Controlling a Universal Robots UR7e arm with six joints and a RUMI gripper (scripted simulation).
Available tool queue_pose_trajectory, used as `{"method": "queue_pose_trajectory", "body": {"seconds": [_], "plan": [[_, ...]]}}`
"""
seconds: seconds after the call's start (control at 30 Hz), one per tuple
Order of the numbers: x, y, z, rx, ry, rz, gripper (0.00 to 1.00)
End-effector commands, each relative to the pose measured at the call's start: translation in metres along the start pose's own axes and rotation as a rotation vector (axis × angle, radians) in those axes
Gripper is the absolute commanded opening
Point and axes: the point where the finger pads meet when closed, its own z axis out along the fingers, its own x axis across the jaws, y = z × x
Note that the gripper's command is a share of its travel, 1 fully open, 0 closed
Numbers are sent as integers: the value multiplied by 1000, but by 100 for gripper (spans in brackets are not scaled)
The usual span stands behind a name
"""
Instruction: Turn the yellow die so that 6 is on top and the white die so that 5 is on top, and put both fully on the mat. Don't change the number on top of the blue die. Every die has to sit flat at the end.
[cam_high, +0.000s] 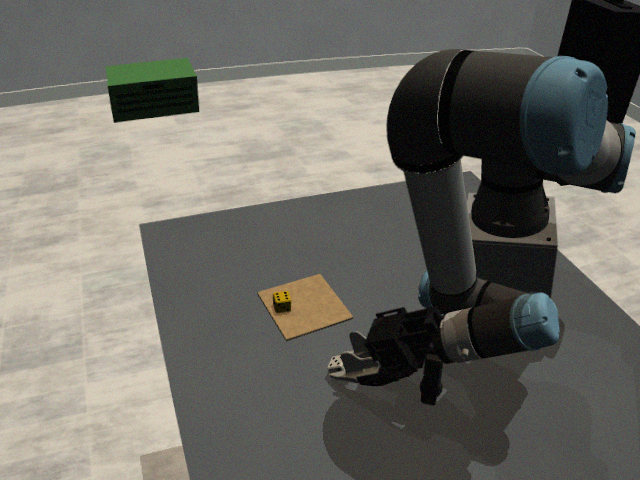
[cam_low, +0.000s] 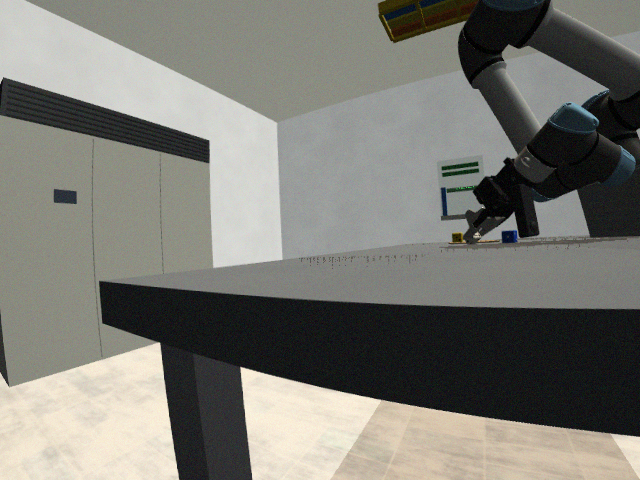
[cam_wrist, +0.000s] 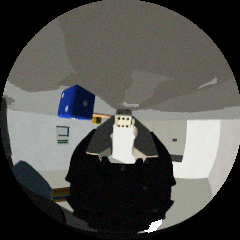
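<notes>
My gripper (cam_high: 342, 367) (cam_low: 472, 237) (cam_wrist: 123, 116) is shut on the white die (cam_high: 335, 362) (cam_wrist: 123, 119) and holds it tilted, low over the table in front of the mat. The face turned up and outward in the top camera looks like the 5; the wrist view shows a 6 face. Whether the die touches the table is unclear. The yellow die (cam_high: 282, 301) (cam_low: 456, 237) (cam_wrist: 96, 120) sits flat on the mat (cam_high: 315, 310) near its left edge, 6 on top. The blue die (cam_low: 509, 236) (cam_wrist: 76, 102) stands on the table beside the gripper, hidden in the top view; its top is unreadable.
The grey table (cam_high: 222, 258) (cam_low: 361, 284) carries the arm's base (cam_high: 511, 258) at the back right. The forearm and wrist hang low over the table's right part. A black part (cam_high: 431, 379) below the gripper body reaches down close to the table, near the blue die.
</notes>
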Motion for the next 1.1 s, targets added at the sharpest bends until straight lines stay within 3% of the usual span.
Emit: {"method": "queue_pose_trajectory", "body": {"seconds": [0.0,0.3,1.07], "plan": [[0,0,0,0,0,1,17],[0,0,0,0,0,1,28],[0,0,0,0,0,1,28]]}}
